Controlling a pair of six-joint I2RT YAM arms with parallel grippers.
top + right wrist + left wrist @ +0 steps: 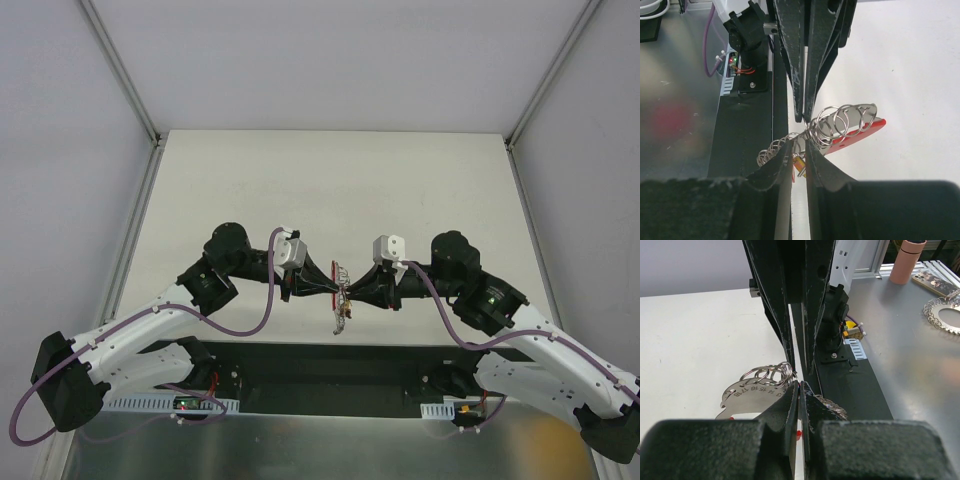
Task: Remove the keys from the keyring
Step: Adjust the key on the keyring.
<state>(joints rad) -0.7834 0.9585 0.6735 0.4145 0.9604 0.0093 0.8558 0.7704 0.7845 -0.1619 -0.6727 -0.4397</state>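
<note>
The keyring (343,300) hangs above the table between both grippers, which meet tip to tip. My left gripper (800,388) is shut on it, with wire rings (770,374) and a pale grey numbered tag (747,392) fanned out to its left. My right gripper (799,142) is closed to a narrow gap. Its fingertips are still slightly apart at the ring bunch (840,122) beside the red plastic piece (862,131). A small brass key (799,167) hangs in the gap. More coiled rings (772,149) trail to the left. Other keys are too small to make out.
The pale table (330,190) stretches away behind the grippers, with a black base plate (330,375) along its near edge. On the metal bench beyond stand a pink cup (907,260), a phone (935,282) and a silvery lace ring (945,315).
</note>
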